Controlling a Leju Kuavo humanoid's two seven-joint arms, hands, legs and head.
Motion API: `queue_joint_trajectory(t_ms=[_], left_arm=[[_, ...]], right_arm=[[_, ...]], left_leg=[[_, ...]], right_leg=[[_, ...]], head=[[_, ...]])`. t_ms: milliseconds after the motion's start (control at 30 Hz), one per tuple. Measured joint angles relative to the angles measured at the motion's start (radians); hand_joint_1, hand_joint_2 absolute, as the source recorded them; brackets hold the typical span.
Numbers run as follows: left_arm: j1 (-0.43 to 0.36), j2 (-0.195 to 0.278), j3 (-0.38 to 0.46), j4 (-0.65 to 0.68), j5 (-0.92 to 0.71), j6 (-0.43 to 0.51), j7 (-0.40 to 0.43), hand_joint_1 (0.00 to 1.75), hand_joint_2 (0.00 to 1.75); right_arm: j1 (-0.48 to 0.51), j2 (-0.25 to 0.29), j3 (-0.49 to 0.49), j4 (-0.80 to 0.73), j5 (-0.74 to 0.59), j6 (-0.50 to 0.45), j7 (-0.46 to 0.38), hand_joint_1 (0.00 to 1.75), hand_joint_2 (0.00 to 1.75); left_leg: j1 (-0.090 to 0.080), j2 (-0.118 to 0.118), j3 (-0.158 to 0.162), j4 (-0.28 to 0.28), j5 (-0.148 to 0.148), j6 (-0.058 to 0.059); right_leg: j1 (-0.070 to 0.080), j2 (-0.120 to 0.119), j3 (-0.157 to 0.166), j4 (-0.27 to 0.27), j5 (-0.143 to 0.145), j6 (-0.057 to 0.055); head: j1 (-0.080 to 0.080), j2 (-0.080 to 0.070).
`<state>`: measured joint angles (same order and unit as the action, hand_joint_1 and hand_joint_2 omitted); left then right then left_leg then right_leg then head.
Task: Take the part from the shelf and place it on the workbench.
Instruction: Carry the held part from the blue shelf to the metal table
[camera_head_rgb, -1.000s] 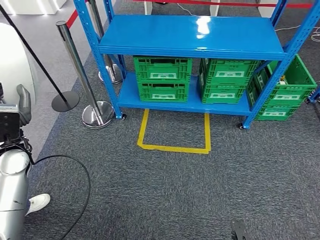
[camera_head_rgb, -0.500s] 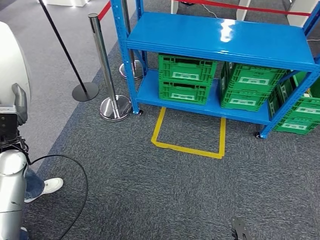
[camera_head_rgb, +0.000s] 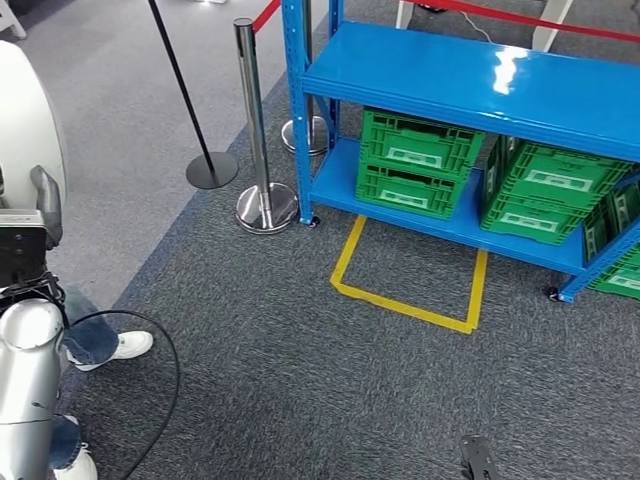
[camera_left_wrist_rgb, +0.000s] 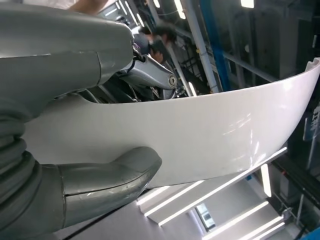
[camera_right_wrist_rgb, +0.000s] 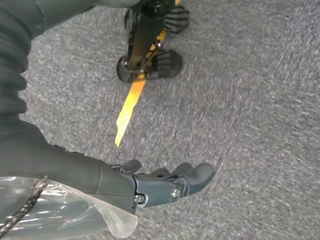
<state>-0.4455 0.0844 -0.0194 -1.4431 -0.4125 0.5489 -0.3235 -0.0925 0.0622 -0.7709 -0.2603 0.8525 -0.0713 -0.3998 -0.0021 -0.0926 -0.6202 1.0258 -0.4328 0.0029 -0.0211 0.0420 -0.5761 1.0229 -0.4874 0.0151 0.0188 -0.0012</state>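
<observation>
From my head I look down on grey carpet, with the blue steel shelf (camera_head_rgb: 468, 80) far and to the right, green slatted plastic crates (camera_head_rgb: 415, 165) stacked on its lowest board and a yellow tape rectangle (camera_head_rgb: 411, 275) on the floor just in front. A chrome queue post (camera_head_rgb: 256, 130) stands left of the shelf's near leg. At the far left edge rides the glossy white curved shell part (camera_head_rgb: 26, 115), raised at my left side above my silver forearm. A person's white shoe (camera_head_rgb: 128, 345) rests near my left.

From my left wrist, my left hand (camera_left_wrist_rgb: 90, 135) grips that white shell (camera_left_wrist_rgb: 211, 135), thumb pressed under it and the darker fingers over its far face.

From my right wrist, my right hand (camera_right_wrist_rgb: 166, 182) hangs over the carpet holding nothing, fingers loosely extended.

I judge I am carrying the part off toward the workbench. To do it well I should keep the grip firm and the shell level, and turn slowly, clear of the post and the shoe.

Against the earlier head pictures, the whole scene has slid right: my view has swung left, not the shelf.
</observation>
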Motion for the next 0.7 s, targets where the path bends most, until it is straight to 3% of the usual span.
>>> queue_joint_trajectory(t_ms=[67,133,167,200,233,267,333,400,467,533,567,633,700], left_arm=[[-0.001,0.000,-0.001,0.000,-0.001,0.001,0.000,1.75,1.75],[-0.002,-0.001,-0.002,0.000,-0.001,0.001,0.000,1.75,1.75],[0.000,-0.001,-0.003,0.000,-0.001,0.001,0.000,1.75,1.75],[0.002,-0.002,-0.004,0.000,-0.001,0.001,0.000,1.75,1.75],[0.004,-0.002,-0.004,0.000,-0.001,0.001,0.000,1.75,1.75],[0.004,-0.002,-0.005,0.000,-0.001,0.001,0.000,1.75,1.75],[0.002,-0.002,-0.005,0.000,-0.001,0.001,0.000,1.75,1.75],[0.000,-0.003,-0.006,0.000,-0.001,0.001,0.000,1.75,1.75],[0.000,-0.003,-0.006,0.000,-0.002,0.001,0.000,1.75,1.75],[0.000,-0.002,-0.006,-0.001,-0.003,0.001,0.000,1.75,1.75],[-0.001,-0.003,-0.006,-0.001,-0.004,0.001,0.000,1.75,1.75],[-0.002,-0.004,-0.006,-0.002,-0.004,0.002,0.000,1.75,1.75],[0.001,-0.005,-0.007,-0.002,-0.002,0.002,0.001,1.75,1.75]], right_arm=[[-0.003,0.001,0.000,0.000,0.000,0.000,0.000,0.00,1.75],[-0.002,0.000,-0.001,0.000,0.000,-0.001,-0.001,0.00,1.75],[-0.001,0.000,-0.001,0.000,0.000,-0.001,-0.001,0.00,1.75],[0.000,0.000,-0.001,0.000,0.000,-0.001,-0.001,0.00,1.75],[0.000,0.000,-0.001,0.000,0.000,-0.001,-0.001,0.00,1.75],[0.000,0.001,-0.001,0.000,0.000,-0.001,-0.001,0.00,1.75],[-0.001,0.001,-0.001,0.000,0.000,-0.001,-0.001,0.00,1.75],[-0.003,0.000,-0.001,0.000,0.000,-0.001,-0.001,0.00,1.75],[-0.004,0.001,-0.001,0.000,0.000,-0.001,-0.001,0.00,1.75],[-0.006,0.001,-0.002,0.000,0.000,-0.001,-0.001,0.00,1.75],[-0.007,0.001,-0.002,0.000,0.000,0.000,-0.001,0.00,1.75],[-0.007,0.001,-0.001,0.000,0.000,0.000,-0.001,0.00,1.75],[-0.002,0.001,-0.002,0.000,0.000,0.000,-0.001,0.00,1.75]], left_leg=[[-0.001,0.033,-0.020,0.047,-0.030,-0.012],[0.004,0.073,-0.076,0.169,-0.091,-0.026],[0.008,0.081,-0.106,0.234,-0.117,-0.031],[0.012,0.084,-0.125,0.274,-0.126,-0.035],[0.014,0.086,-0.126,0.276,-0.116,-0.037],[0.015,0.090,-0.106,0.237,-0.088,-0.037],[0.012,0.117,-0.033,0.094,-0.023,-0.032],[0.002,0.143,0.010,0.004,0.000,-0.018],[-0.004,0.136,0.008,-0.006,-0.003,-0.003],[0.000,0.119,0.009,-0.014,0.002,0.012],[0.002,0.112,0.011,-0.018,0.005,0.019],[0.003,0.097,0.012,-0.021,0.007,0.029],[-0.001,0.078,0.011,-0.021,0.006,0.032]], right_leg=[[-0.005,-0.019,0.004,-0.006,0.003,-0.011],[-0.006,-0.038,0.006,-0.006,0.002,-0.017],[-0.006,-0.049,0.006,-0.006,0.001,-0.018],[-0.006,-0.059,0.006,-0.006,0.000,-0.018],[-0.006,-0.069,0.007,-0.006,-0.001,-0.017],[-0.006,-0.078,0.010,-0.006,-0.003,-0.015],[-0.005,-0.095,0.017,-0.006,-0.008,-0.007],[-0.001,-0.110,0.021,-0.007,-0.012,0.003],[0.002,-0.126,0.024,-0.011,-0.014,0.013],[-0.001,-0.116,0.020,-0.005,-0.026,0.024],[-0.002,-0.098,0.008,0.021,-0.044,0.027],[-0.002,-0.057,-0.051,0.141,-0.103,0.028],[0.000,-0.045,-0.120,0.269,-0.142,0.027]], head=[[-0.007,0.000],[-0.014,0.000],[-0.015,0.000],[-0.015,0.000],[-0.015,0.000],[-0.015,0.000],[-0.015,0.000],[-0.014,0.000],[-0.013,0.000],[-0.012,0.000],[-0.010,0.000],[-0.006,0.000],[-0.004,0.000]])
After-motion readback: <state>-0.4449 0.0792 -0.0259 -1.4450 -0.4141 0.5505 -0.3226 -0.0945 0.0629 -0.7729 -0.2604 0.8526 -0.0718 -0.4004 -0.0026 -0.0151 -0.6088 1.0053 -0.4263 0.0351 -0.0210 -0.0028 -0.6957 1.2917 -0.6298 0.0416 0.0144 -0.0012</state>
